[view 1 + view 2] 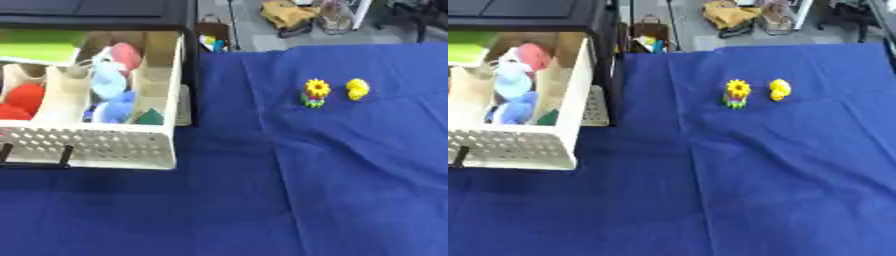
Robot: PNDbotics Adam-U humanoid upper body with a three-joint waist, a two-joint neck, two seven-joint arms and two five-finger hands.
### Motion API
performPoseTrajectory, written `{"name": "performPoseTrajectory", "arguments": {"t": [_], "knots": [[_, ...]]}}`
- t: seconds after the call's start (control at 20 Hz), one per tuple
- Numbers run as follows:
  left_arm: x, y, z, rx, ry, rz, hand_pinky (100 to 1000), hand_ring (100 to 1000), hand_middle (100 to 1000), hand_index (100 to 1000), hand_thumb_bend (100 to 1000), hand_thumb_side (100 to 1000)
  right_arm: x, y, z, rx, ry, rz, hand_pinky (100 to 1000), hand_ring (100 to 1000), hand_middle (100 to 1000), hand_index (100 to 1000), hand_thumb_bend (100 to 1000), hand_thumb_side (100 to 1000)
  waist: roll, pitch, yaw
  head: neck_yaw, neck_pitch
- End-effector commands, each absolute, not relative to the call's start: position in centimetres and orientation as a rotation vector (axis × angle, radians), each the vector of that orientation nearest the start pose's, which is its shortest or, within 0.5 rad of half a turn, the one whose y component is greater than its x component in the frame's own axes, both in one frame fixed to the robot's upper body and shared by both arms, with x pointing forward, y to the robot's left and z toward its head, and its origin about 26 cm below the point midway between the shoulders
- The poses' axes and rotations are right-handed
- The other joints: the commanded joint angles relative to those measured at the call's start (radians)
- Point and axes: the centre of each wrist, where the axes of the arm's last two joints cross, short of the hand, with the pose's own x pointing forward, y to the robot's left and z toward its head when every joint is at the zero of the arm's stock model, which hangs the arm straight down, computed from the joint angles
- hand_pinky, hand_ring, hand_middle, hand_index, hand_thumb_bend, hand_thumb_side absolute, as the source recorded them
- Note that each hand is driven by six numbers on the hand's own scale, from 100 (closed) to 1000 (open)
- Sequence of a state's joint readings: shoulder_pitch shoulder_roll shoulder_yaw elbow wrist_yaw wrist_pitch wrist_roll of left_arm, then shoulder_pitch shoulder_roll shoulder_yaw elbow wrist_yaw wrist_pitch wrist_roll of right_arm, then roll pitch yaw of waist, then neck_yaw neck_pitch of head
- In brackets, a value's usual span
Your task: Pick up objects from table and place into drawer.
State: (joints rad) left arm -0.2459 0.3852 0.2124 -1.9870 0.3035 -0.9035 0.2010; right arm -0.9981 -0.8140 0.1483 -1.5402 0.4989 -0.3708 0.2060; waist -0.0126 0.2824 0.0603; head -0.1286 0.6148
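Two small toys stand on the blue cloth at the right: a sunflower toy (316, 92) with a yellow head on a green and red base, and a small yellow toy (356, 89) just right of it. The white perforated drawer (96, 145) is pulled out at the left. Its compartments hold red things (24, 99), pale blue soft toys (111, 92), a pink one (127, 54) and a dark green piece (150, 117). Only part of my right hand shows, at the top right edge of the right eye view.
The blue cloth (289, 200) covers the table and has long creases down its middle. A black cabinet frame (96, 15) sits over the drawer. Beyond the table's far edge lie floor clutter and a yellow-brown bag (732, 14).
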Motion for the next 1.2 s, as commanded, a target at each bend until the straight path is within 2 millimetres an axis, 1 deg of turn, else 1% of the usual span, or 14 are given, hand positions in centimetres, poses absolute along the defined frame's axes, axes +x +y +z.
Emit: {"name": "performPoseTrajectory", "arguments": {"t": [0.05, 0.35, 0.75, 0.95, 1.2], "knots": [[28.7, 33.0, 21.6, -0.025, 3.087, -0.112, 656, 749, 765, 865, 168, 1000, 38.9, -30.2, 39.5, 1.362, 2.438, -1.816, 805, 849, 787, 901, 163, 1000, 0.000, -0.023, 0.002, -0.006, 0.003], [28.7, 32.9, 21.6, -0.016, 3.088, -0.105, 656, 749, 765, 866, 167, 1000, 42.4, -30.4, 38.3, 1.408, 2.327, -2.022, 826, 881, 823, 919, 164, 1000, -0.004, -0.025, 0.007, -0.011, 0.000], [28.8, 32.8, 21.7, 0.001, 3.087, -0.101, 656, 749, 766, 865, 167, 1000, 45.8, -30.3, 36.1, 1.473, 2.181, -2.215, 853, 923, 872, 936, 176, 1000, -0.004, -0.021, 0.016, -0.024, -0.009], [28.8, 32.7, 21.7, 0.006, 3.087, -0.102, 655, 749, 766, 865, 166, 1000, 46.9, -30.5, 34.6, 1.494, 2.122, -2.282, 857, 931, 879, 942, 185, 1000, -0.003, -0.018, 0.020, -0.027, -0.014], [28.8, 32.7, 21.6, 0.010, 3.087, -0.104, 655, 750, 767, 866, 165, 1000, 47.6, -31.1, 33.4, 1.515, 2.078, -2.348, 851, 934, 884, 951, 234, 1000, -0.004, -0.017, 0.021, -0.026, -0.017]]}}
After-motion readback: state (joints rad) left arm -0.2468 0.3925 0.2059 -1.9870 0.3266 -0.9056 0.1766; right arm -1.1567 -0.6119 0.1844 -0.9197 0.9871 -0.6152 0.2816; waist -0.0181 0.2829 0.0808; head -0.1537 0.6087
